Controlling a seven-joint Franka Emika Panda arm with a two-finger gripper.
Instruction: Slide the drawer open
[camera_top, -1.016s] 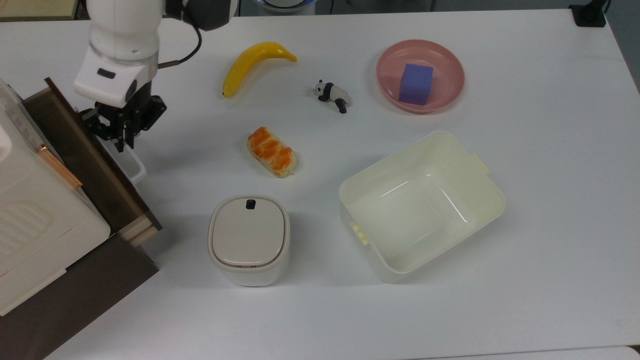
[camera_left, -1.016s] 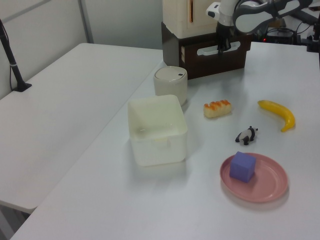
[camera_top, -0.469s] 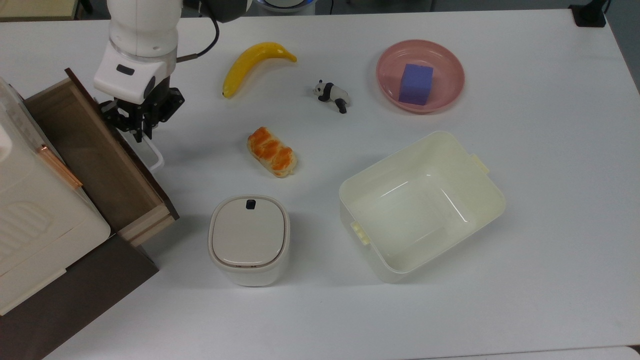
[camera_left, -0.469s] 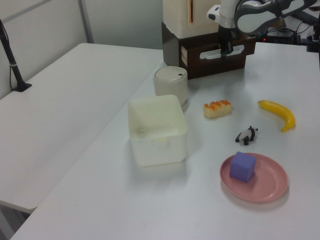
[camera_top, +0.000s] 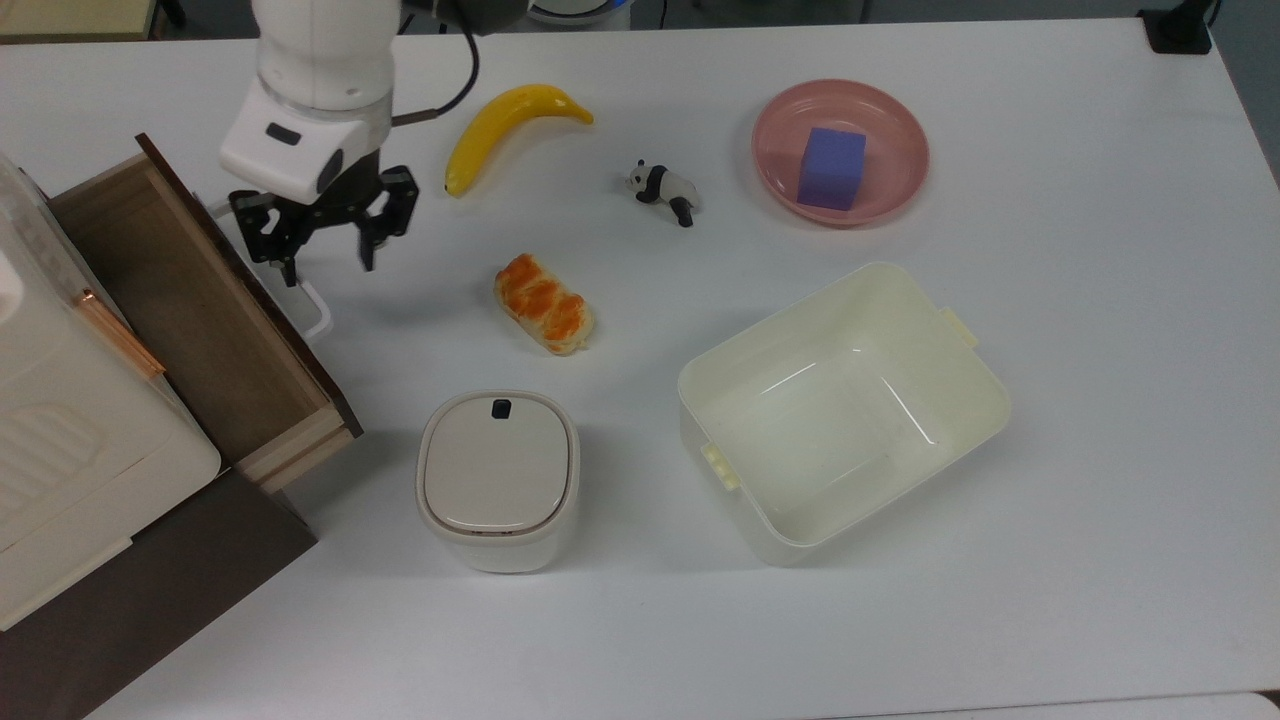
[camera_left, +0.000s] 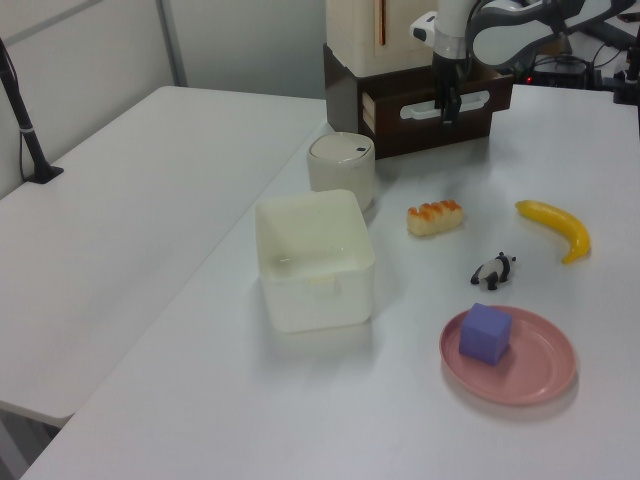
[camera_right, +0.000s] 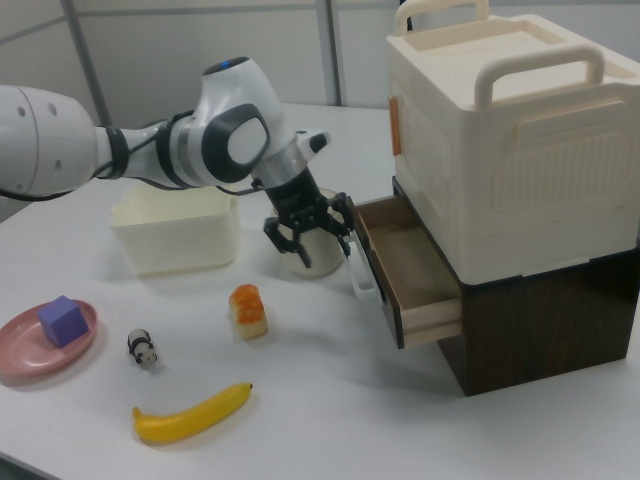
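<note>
Table (camera_top: 1050, 620): white, and we see it carrying everything
Drawer (camera_top: 190, 300): we find it pulled out of the dark cabinet at the top view's left
Handle (camera_top: 305, 305): white loop, free
Gripper (camera_top: 328, 258): fingers spread, holding nothing, just beside the handle

Drawer (camera_top: 190, 310) pulled out of cabinet (camera_right: 545, 320), at the top view's left edge; storage box (camera_right: 510, 130) on top of cabinet. Gripper (camera_top: 328, 258) just beside drawer handle (camera_top: 305, 305), toward the top view's right. Lidded bin (camera_top: 497, 480) near drawer corner. Bread (camera_top: 543, 303) between bin and banana (camera_top: 505, 125). Panda figure (camera_top: 663, 190) between banana and plate (camera_top: 880, 190); cube (camera_top: 832, 168) in plate. Tub (camera_top: 960, 400) below plate in the top view.
</note>
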